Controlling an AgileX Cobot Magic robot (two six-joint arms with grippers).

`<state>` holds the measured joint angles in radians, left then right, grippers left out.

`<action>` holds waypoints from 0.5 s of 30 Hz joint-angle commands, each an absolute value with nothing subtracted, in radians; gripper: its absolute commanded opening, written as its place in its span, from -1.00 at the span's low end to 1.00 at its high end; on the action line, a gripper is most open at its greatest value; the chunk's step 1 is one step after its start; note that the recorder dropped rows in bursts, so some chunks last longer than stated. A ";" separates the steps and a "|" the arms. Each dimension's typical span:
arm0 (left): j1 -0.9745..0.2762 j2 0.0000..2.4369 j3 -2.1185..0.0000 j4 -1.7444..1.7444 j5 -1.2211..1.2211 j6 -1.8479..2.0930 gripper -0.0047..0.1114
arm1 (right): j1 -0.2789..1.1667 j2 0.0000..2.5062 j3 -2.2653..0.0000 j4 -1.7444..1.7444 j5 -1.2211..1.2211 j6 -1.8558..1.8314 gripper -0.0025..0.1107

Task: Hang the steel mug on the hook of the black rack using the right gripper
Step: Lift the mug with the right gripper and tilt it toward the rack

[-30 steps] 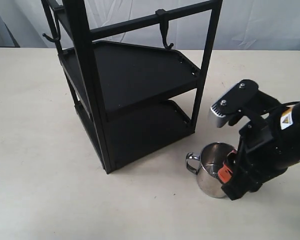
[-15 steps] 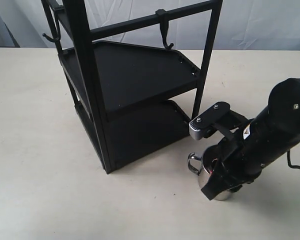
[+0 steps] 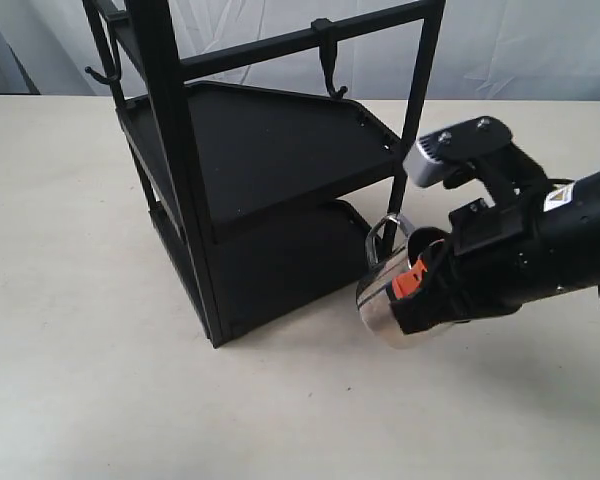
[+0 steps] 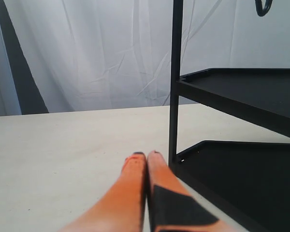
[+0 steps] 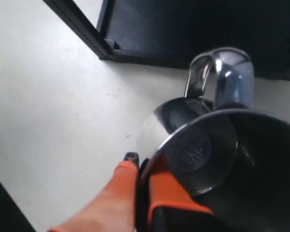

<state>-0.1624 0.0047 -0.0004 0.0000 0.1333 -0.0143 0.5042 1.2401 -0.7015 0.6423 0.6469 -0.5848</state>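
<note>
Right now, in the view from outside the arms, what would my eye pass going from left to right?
Black rack → steel mug, off the table and tipped on its side → right gripper clamped on the mug's rim → the black arm behind it. The hook hangs from the rack's top bar.

Black rack (image 3: 270, 170) blocks left; table (image 3: 70, 330) open.

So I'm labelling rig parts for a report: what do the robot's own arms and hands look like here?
The right hand is bulky matte black with orange-covered fingers, a grey-silver block at its wrist and a small white-and-orange label. The left hand shows only slim orange fingers with a black patch.
</note>
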 commanded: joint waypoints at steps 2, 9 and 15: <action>-0.171 0.000 0.000 0.000 0.128 -0.017 -0.89 | 0.348 1.203 -0.703 1.010 0.893 -0.982 -0.97; -0.171 0.000 0.000 0.000 0.128 -0.017 -0.89 | 0.066 1.269 -0.703 1.323 1.221 -1.368 -0.97; -0.171 0.000 0.000 0.000 0.128 -0.017 -0.89 | 0.000 1.317 -0.717 1.425 1.221 -1.490 -0.97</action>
<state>-0.1624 0.0047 -0.0004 0.0000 0.1333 -0.0143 0.0130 1.3035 -0.7015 1.3875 1.1959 -1.4336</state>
